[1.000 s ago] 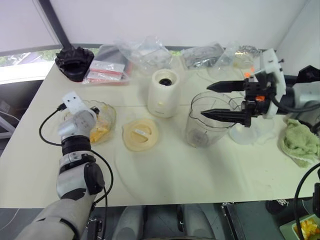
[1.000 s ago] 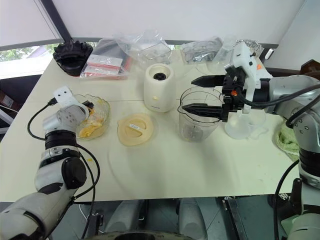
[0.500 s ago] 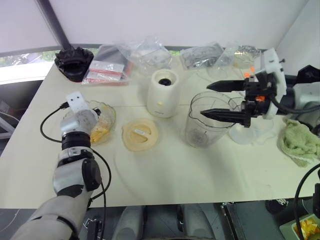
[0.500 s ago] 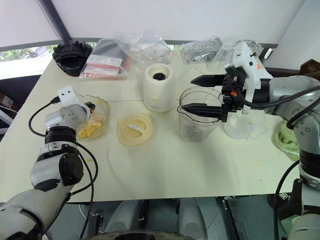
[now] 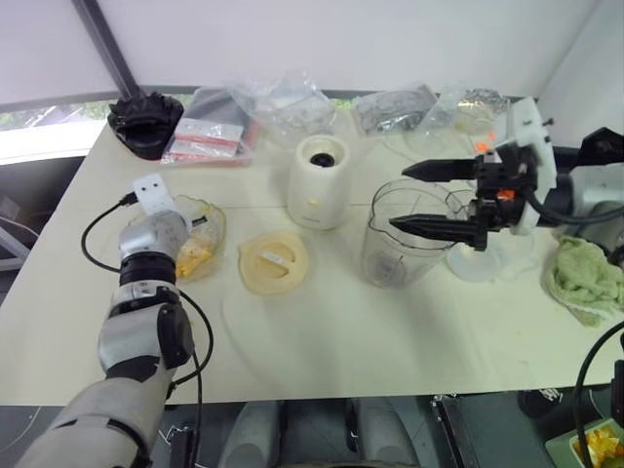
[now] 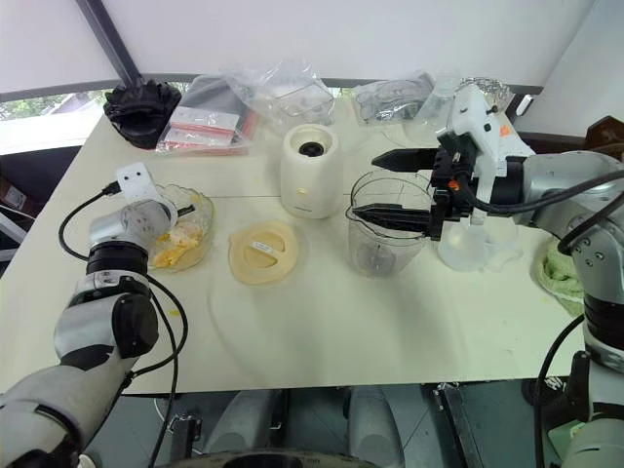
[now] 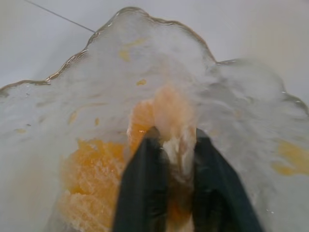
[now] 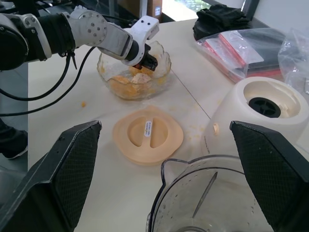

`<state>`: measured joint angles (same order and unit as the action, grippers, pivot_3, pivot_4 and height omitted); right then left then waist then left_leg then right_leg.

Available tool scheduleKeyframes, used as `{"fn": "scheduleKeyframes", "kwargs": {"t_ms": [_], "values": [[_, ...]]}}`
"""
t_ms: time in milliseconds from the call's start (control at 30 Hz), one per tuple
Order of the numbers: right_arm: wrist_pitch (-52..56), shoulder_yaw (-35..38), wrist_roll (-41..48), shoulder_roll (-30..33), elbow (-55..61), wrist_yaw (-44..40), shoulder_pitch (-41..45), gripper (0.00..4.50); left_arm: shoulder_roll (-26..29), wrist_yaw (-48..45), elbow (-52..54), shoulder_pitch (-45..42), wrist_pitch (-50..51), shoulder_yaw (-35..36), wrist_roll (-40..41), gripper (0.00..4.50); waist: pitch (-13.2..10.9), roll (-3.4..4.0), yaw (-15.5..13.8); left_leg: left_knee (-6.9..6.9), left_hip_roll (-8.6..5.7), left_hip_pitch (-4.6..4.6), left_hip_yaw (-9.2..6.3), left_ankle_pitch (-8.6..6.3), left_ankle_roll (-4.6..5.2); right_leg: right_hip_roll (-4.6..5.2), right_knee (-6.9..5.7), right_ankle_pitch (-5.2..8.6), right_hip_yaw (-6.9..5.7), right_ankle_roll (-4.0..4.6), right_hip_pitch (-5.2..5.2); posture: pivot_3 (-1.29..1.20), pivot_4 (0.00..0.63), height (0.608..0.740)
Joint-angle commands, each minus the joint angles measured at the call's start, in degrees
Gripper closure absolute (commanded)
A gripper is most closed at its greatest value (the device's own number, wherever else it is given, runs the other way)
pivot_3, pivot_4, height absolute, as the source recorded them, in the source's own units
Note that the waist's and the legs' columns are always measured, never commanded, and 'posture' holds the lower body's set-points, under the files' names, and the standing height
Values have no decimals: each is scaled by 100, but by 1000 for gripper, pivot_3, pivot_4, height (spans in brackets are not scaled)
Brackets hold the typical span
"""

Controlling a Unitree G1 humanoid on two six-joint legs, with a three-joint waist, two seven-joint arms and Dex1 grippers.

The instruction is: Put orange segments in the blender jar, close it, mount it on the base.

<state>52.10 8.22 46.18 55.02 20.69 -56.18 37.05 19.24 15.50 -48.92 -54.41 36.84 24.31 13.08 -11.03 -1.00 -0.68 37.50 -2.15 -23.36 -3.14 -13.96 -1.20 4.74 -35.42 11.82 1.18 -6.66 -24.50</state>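
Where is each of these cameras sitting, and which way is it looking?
Left and right eye views: on the head, looking down over the table; both arms show.
Left wrist view: on the left arm, looking along the left gripper into the glass dish, jaws shut on an orange segment.
Right wrist view: on the right arm, past the right gripper, jaws open, toward the blender jar.
Shared: the lid and base appear in head and right wrist views.

A robot test setup staged as a kitchen: cream-topped bench [image 5: 322, 331] with a cream-white rounded blender base [image 5: 319, 182], plain white backdrop, clear plastic bags [image 5: 283, 97] at upper centre.
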Motion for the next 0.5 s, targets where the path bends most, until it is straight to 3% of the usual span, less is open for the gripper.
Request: {"fn": "scheduleKeyframes", "kwargs": {"t_ms": [33,233,500], "values": [[-61,244,74,88,134,22,34,0,66,36,133,-119,66,-6,19,4338,0,0,1,0,0,0,-1,1,-1,0,-1,0,0,1,0,0,150,740],[-52,245,88,87,148,46,21,0,65,208,721,48,429,82,76,4338,0,0,2,1,0,-1,-2,2,-3,0,1,-2,0,1,0,0,150,740],[-71,210,74,83,123,21,28,0,-262,418,4199,1021,1956,252,416,4338,-1,-2,1,-8,3,-4,-21,1,-3,5,3,-3,2,1,-7,0,150,740]]}}
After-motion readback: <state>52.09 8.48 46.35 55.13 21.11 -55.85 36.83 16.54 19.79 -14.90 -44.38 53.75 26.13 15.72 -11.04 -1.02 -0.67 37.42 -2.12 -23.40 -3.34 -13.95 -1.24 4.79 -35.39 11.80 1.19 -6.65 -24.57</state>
